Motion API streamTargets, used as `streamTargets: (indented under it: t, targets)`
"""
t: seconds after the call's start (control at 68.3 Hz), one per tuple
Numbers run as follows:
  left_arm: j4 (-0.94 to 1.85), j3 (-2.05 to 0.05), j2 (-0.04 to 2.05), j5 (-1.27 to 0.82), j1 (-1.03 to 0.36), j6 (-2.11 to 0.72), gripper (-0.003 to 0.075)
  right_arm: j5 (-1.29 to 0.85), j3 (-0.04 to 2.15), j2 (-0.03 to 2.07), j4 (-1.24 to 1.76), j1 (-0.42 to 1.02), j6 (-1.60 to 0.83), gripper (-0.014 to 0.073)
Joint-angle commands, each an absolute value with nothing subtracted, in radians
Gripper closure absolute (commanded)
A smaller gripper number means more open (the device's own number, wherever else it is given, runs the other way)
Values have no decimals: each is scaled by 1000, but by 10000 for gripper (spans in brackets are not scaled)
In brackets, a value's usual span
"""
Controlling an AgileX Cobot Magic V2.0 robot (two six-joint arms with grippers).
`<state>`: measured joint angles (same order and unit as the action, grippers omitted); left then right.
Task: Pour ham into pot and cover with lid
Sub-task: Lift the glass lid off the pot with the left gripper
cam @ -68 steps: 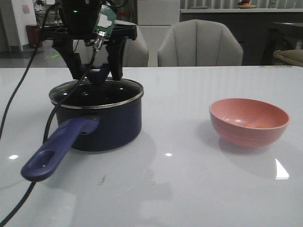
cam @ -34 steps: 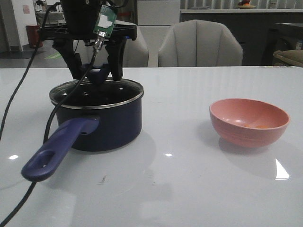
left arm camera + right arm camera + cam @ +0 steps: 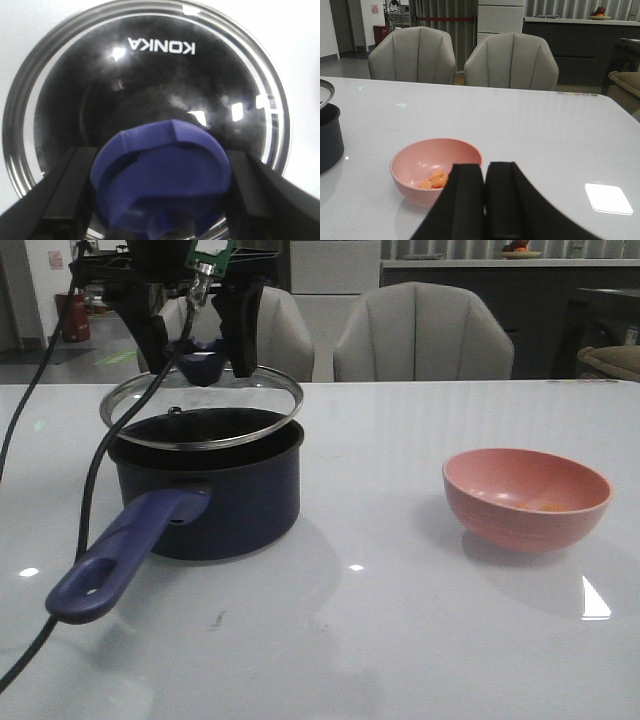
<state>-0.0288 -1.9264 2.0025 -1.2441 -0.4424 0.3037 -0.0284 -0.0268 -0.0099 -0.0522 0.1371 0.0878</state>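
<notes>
The left gripper (image 3: 201, 352) clamps the dark blue knob of the lid (image 3: 262, 405), holding it tilted just above the pot (image 3: 225, 490), directly below the fingers. The right gripper (image 3: 484, 197) has its 2 fingers pressed together, empty; just ahead of them the ham (image 3: 434, 180) lies in the pink bowl (image 3: 415, 162)

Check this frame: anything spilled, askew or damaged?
Nothing spilled or damaged. The lid hangs slightly tilted above the pot, gripped at its knob by the left gripper. The ham sits in the pink bowl.
</notes>
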Motion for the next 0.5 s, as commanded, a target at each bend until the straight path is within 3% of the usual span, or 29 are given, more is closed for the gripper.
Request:
streamTargets:
  t: [0.0,0.483]
  targets:
    - [-31,-1958,1930,-1215,-445,290,355,60,-22,-31,-62,129,81,448]
    - [-33,-1958,1883,-1254,-360,189,355,60,-22,-31,-62,129,81,448]
